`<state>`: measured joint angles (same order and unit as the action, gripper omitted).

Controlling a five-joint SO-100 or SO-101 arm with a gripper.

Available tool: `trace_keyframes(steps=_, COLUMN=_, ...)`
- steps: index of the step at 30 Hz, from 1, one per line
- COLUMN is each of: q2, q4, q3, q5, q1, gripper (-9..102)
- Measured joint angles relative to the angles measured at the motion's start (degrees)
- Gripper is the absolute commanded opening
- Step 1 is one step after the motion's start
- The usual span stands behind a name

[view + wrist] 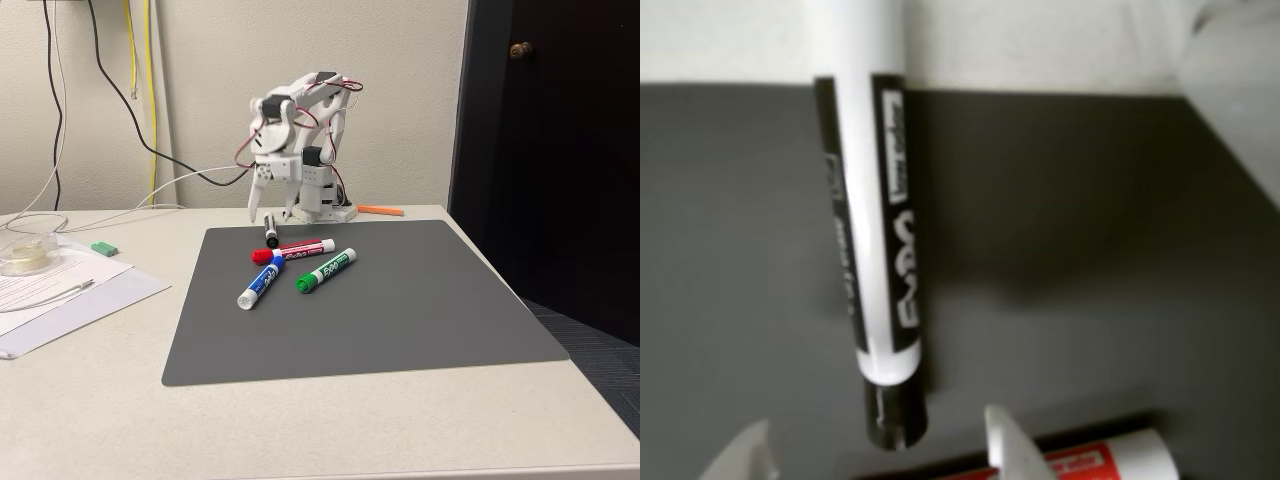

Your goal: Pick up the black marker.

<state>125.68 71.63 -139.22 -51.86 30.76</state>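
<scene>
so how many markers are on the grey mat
4: the black marker at the back below the end effector, the red marker in front of it, the blue marker front left, the green marker right.

An office or small lab room is suggested: a pale table [90,400] is set against a plain textured wall [400,90], down which cables [120,90] are hung, printed papers [60,290] are laid at the table's left edge, and a dark door [560,150] is seen beyond its right edge.

black marker [872,200]: glossy smooth plastic | mat [400,310]: matt grey | table [100,400]: smooth off-white
</scene>
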Motion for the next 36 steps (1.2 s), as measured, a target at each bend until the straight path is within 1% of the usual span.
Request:
trace_keyframes(steps=7, q2=-2.81, q4=-3.78, q3=-0.70, q5=2.81, q1=3.34, gripper=33)
trace_keyframes(steps=13, q2=-4.75, q4=-5.01, q3=-1.85, q5=5.19, q1=6.94, gripper=31)
trace_keyframes(steps=18, q2=-4.39, q4=-5.63, q3=-3.52, q5=5.98, q1=8.70, gripper=26)
trace_keyframes(steps=23, q2=-1.67, q4=-5.27, q3=-5.45, q5=5.36, q1=8.79, gripper=16)
trace_keyframes(steps=36, q2=-1.14, q4=-8.96, q3=-8.17, q5=4.48, q1=8.70, gripper=11)
